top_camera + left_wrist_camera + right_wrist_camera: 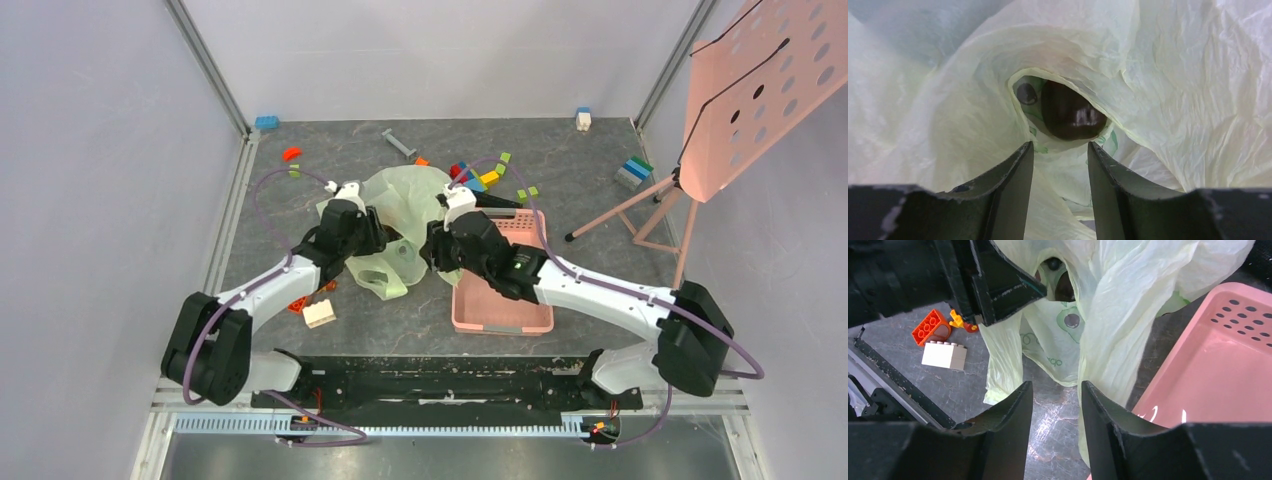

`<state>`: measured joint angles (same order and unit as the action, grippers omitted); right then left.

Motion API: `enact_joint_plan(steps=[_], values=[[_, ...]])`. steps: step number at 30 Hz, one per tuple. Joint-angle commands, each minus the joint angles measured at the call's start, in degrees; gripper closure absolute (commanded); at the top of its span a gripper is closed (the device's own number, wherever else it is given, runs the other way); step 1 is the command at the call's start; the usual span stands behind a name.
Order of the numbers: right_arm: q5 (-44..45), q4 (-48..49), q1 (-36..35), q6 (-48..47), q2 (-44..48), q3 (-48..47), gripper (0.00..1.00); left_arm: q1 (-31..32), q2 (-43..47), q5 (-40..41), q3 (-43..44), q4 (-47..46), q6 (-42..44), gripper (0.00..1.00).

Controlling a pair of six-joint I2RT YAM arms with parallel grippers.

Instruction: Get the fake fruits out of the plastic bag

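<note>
Plastic bag point(1168, 75) — 1 dark brown fruit point(1070, 112) inside, pink basket point(1218, 375) beside

Pale walls point(440, 50), dark tabletop point(590, 160), prob. marble-look.

The plastic bag point(400, 200) is a pale, translucent yellow-green with a few darker green printed spots, and the one fake fruit point(1070, 112) showing through its mouth is a glossy dark brown, almost black. The surface point(560, 170) is dark grey with faint pale marbling, the basket point(495, 312) is salmon pink with a pattern of round holes, and two loose pieces are an orange brick point(930, 327) and a cream-white brick point(944, 355). The left claw point(1060, 145) and right claw point(1056, 385) are matte black, the arms point(600, 295) white and black, and the cables point(257, 200) purple.
</note>
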<state>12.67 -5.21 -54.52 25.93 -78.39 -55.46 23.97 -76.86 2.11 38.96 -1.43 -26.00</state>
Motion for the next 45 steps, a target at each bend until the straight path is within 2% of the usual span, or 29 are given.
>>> enact_joint_plan(steps=[1,3,7,10,20,28,40,45], values=[[-3.8,1.9,0.2,-0.6,-3.6,-1.4,0.57,-0.1,3.2,2.9,0.6,-1.1,2.1,0.47],[-4.7,2.0,0.2,-0.7,-5.5,-2.4,0.55,-0.1,3.7,1.9,0.5,-1.3,1.5,0.46],[-1.5,1.0,0.2,-0.8,-8.0,-4.1,0.39,-0.1,6.2,0.9,-1.0,-1.8,0.9,0.45],[1.0,-0.6,0.4,-0.9,-9.9,-6.2,0.35,-0.1,7.5,0.4,-1.9,-2.2,0.8,0.45],[7.1,-6.0,0.5,-3.3,-11.1,-12.4,0.37,-0.1,6.8,-0.1,-2.2,-2.4,1.0,0.45],[5.1,-9.4,0.6,-4.0,-11.2,-10.7,0.37,0.0,6.3,-0.1,-2.4,-2.7,0.8,0.45],[11.8,-14.1,0.6,-5.7,-12.7,-9.0,0.35,-0.1,5.2,-0.6,-2.3,-3.1,0.6,0.45],[9.6,-12.8,0.6,-6.8,-14.5,-8.1,0.41,-0.1,4.5,-0.9,-2.3,-3.1,0.4,0.45]])
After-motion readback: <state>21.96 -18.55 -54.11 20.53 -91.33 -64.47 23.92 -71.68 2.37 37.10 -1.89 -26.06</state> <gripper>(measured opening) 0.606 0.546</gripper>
